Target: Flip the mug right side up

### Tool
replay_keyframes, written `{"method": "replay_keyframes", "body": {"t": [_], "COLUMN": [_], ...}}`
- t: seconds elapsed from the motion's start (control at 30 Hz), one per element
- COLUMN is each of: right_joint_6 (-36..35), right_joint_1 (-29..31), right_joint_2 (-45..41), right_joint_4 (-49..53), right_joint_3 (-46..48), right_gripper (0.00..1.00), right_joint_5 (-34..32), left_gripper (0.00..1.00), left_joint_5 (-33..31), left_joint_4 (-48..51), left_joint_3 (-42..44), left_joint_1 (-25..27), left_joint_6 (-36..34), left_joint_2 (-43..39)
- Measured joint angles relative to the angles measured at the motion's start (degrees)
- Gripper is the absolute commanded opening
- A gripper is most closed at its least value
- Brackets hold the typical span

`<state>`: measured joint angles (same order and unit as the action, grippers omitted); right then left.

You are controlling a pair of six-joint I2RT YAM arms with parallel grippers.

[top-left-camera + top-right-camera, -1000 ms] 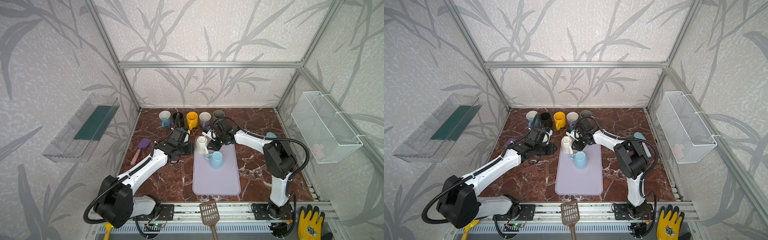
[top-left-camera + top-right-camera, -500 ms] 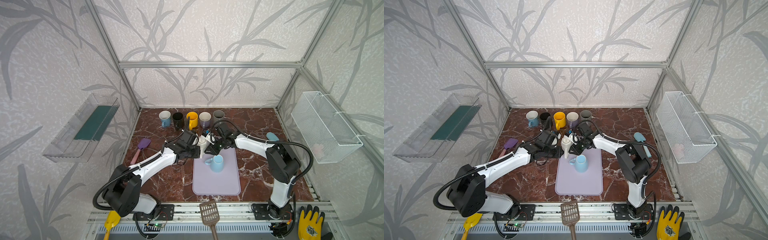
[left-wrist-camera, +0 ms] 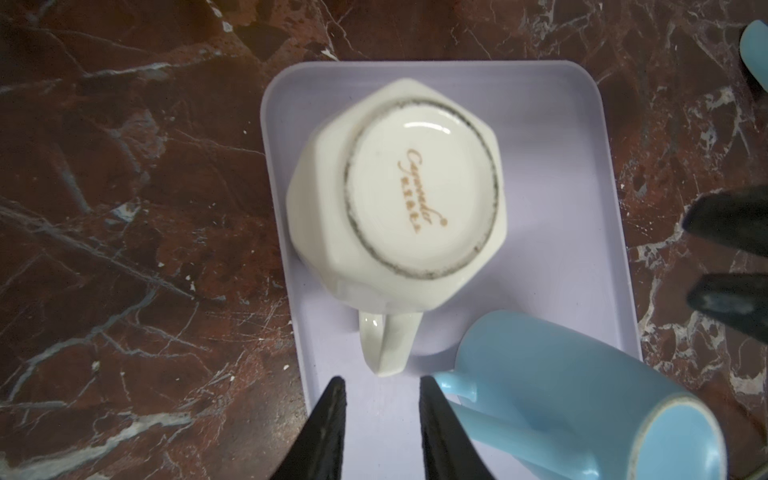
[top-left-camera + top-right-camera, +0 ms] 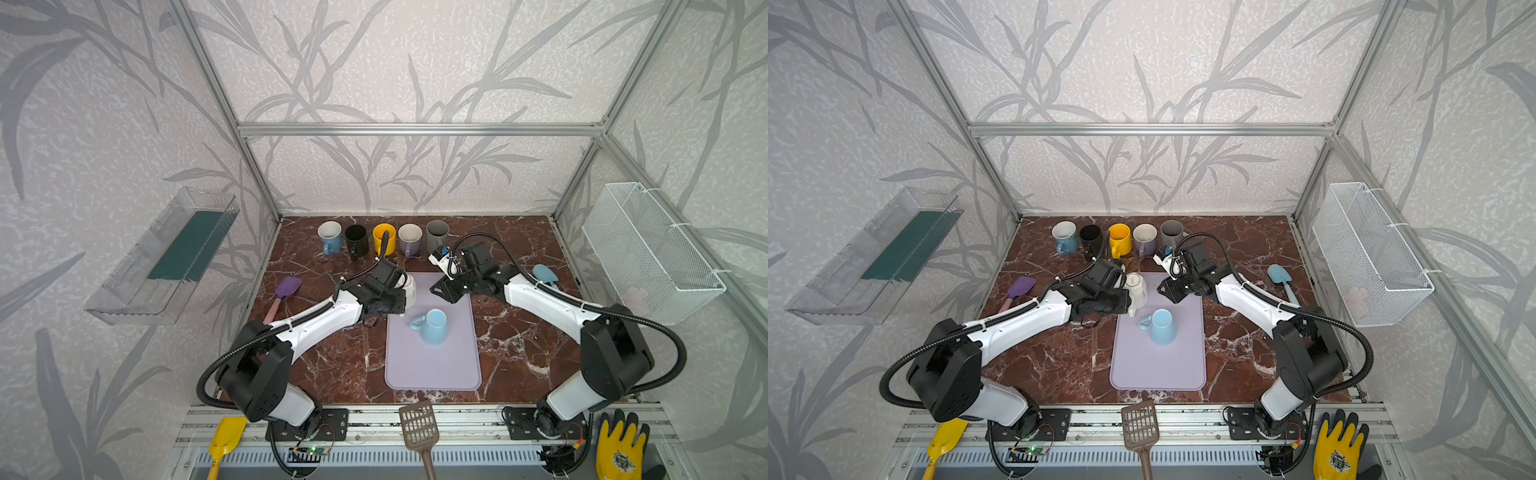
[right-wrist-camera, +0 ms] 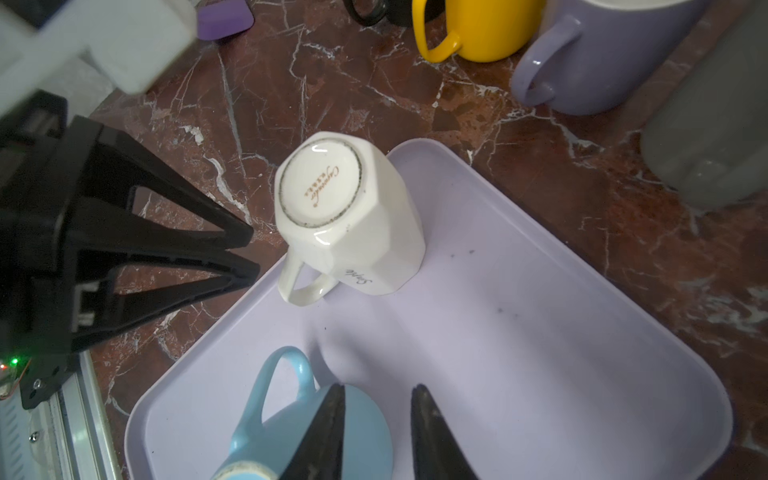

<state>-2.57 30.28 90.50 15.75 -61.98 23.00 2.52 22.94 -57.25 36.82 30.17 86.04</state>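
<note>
purple spatula (image 4: 286,289): on the marble, out to the far side of the left arm, well apart from its fingers.
left gripper (image 3: 381,382): low over the mat's edge. jaws narrowly apart, nothing between them. tips aimed at the white mug's handle.
white mug (image 3: 399,187): straight ahead of the left gripper, base up, rim down on the mat's corner. its printed base faces the left wrist camera. its handle points back at the left fingertips (image 5: 249,232), its end just short of them and not between them. whether they touch, cannot tell.
blue mug (image 3: 561,395): also base up on the mat, just beside one left finger, handle turned toward that finger. in the right wrist view it lies below the right gripper, partly hidden behind one finger.
mat (image 4: 432,365): lilac, under both grippers' tips, carrying both mugs.
right gripper (image 5: 378,388): above the mat, across the white mug from the left gripper, near it but apart. jaws set narrow, empty.
row of mugs (image 4: 383,239): five, upright, along the back wall beyond both grippers. the grey one is nearest the right wrist.
blue spatula (image 4: 544,274): on the marble beside the right forearm.
</note>
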Motion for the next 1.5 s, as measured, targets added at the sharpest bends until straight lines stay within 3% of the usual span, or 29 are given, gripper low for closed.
{"method": "replay_keyframes", "body": {"t": [0.5,1.03,1.5], "right_joint_6": [7.5,9.0,9.0], "right_joint_1": [-3.8,-4.4,-4.4], "right_joint_2": [-6.4,-8.5,-8.9], "right_joint_4": [-0.2,-1.1,-1.4], "right_joint_3": [9.2,12.0,12.6], "right_gripper": [0.31,0.31,0.31], "right_joint_5": [-5.0,-6.1,-6.1], "left_gripper": [0.35,0.35,0.28], "left_joint_5": [-5.7,-9.3,-11.9], "left_joint_4": [5.2,8.2,10.4], "left_joint_3": [-6.6,-10.2,-12.9], "left_joint_1": [3.5,4.4,4.4], "left_joint_6": [-0.1,-0.1,-0.2], "left_joint_2": [6.7,13.2,15.8]}}
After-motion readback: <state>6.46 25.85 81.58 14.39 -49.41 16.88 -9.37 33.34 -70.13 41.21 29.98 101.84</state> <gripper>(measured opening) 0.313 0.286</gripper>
